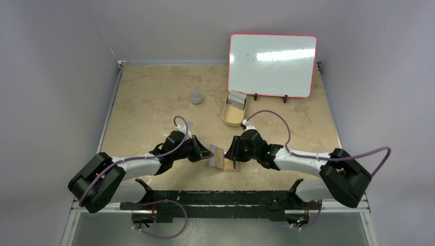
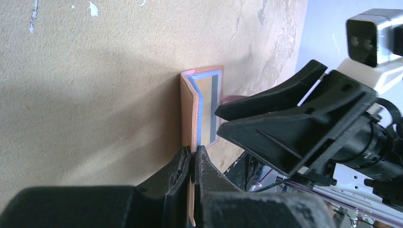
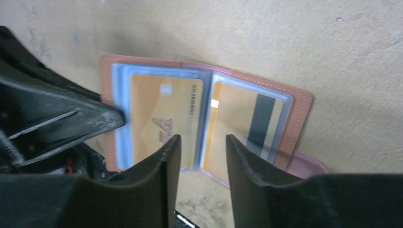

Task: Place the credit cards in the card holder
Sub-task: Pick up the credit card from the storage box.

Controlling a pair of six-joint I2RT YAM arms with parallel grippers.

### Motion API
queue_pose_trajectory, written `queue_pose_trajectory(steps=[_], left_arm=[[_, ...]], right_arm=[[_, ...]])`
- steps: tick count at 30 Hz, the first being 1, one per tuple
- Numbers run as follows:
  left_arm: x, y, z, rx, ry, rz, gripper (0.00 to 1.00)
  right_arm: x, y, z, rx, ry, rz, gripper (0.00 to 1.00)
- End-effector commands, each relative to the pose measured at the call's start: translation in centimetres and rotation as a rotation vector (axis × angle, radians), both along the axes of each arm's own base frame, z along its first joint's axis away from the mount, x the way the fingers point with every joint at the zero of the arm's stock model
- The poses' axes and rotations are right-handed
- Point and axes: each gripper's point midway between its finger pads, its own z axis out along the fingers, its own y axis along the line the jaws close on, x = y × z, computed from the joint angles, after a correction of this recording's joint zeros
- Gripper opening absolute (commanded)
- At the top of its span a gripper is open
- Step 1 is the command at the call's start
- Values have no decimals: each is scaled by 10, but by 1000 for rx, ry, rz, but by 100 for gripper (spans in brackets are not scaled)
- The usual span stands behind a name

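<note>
The reddish-brown card holder lies opened between the two grippers near the table's front. My left gripper is shut on the edge of its left flap, with the leather pinched between the jaws. The right wrist view shows two orange credit cards inside the holder's clear sleeves, one on each side of the fold. My right gripper hovers open over the fold with nothing between its fingers; from above it sits over the holder's middle. More grey cards stand in the tin.
A tan oval tin sits behind the holder, at the foot of a red-framed whiteboard on stands. A small grey cup stands at the back left. A pink tab pokes out under the holder's right flap.
</note>
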Motion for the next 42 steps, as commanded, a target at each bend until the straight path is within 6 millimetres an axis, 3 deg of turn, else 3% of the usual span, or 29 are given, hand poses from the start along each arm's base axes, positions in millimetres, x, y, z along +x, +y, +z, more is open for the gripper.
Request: queue_pose_trajectory(steps=[1, 8, 19, 23, 34, 42], left_arm=[[11, -7, 28, -43, -84, -2, 0], [14, -2, 36, -27, -85, 34, 0], [14, 2, 34, -3, -86, 44, 0], [14, 2, 32, 8, -81, 41, 0], [13, 3, 32, 11, -86, 40, 0], [11, 4, 34, 3, -86, 42, 0]], right_arm=[[-6, 15, 29, 91, -17, 37, 45], [-12, 32, 33, 83, -12, 72, 56], [-15, 59, 35, 63, -15, 107, 59], [-13, 59, 40, 56, -28, 98, 60], [-10, 49, 24, -24, -20, 64, 58], [-10, 50, 33, -8, -34, 69, 57]])
